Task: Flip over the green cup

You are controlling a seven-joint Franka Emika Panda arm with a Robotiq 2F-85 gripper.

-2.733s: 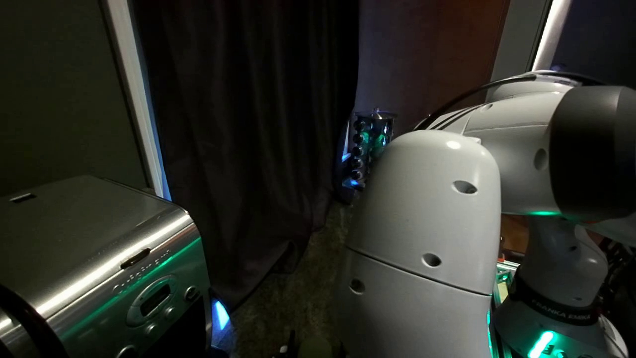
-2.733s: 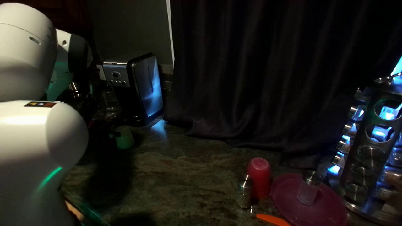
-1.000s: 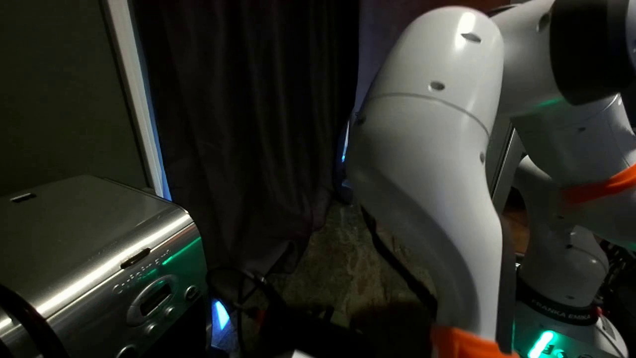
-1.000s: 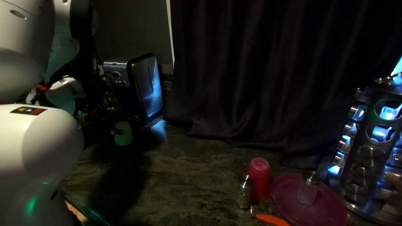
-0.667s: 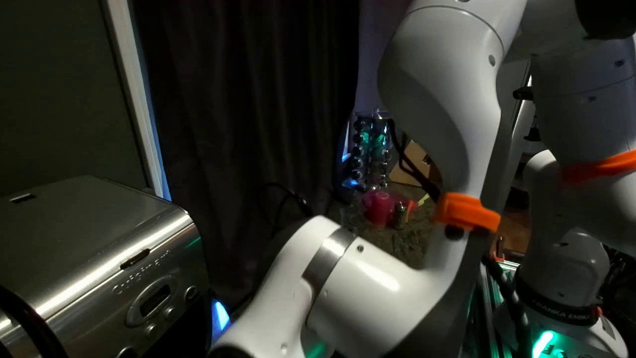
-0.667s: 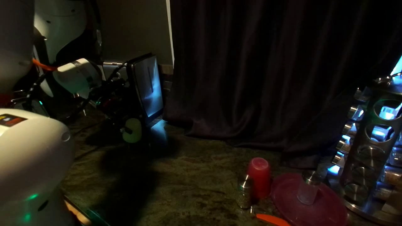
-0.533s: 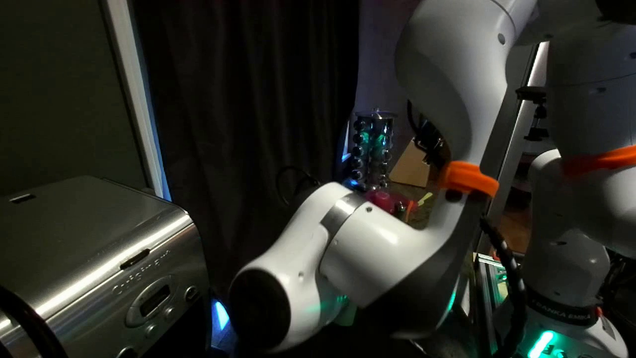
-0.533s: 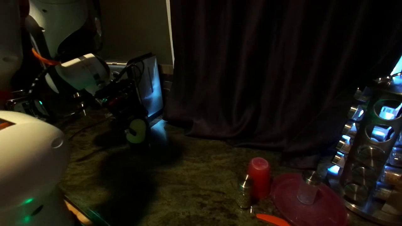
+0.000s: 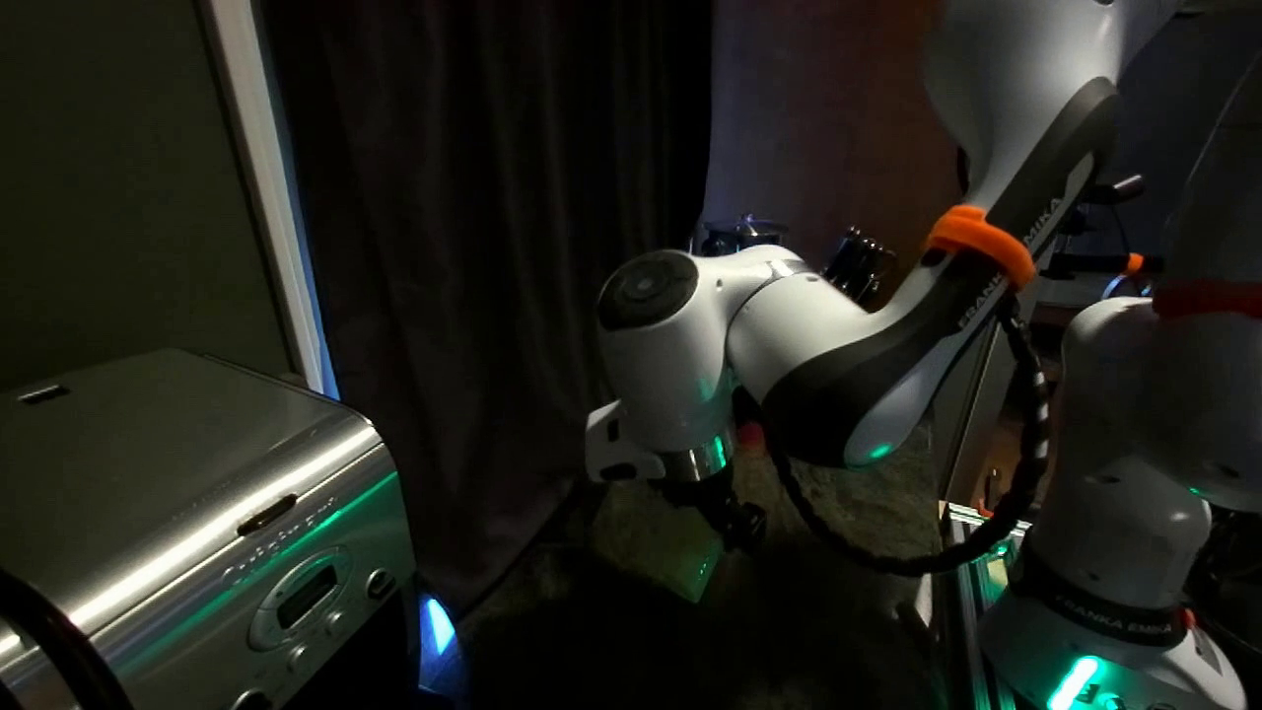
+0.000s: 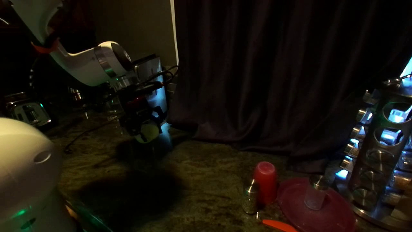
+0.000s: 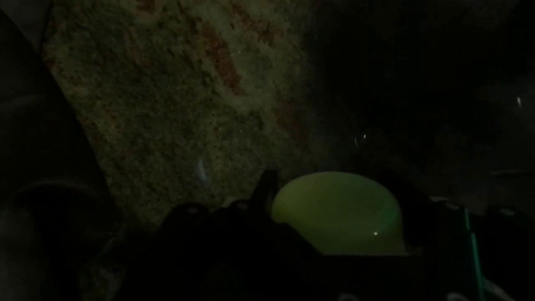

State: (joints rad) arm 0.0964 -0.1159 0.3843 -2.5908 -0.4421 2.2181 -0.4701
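Gripper (image 11: 336,198) clamps on green cup (image 10: 150,131) from both sides — likely so cup won't slip when turned; cup hangs tipped, seems up off counter (image 10: 206,180) — room to roll over, I guess.

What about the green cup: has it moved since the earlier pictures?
Yes. In an exterior view, the green cup has shifted rightward and slightly up in the picture, nearer to the curtain, which hangs as before.
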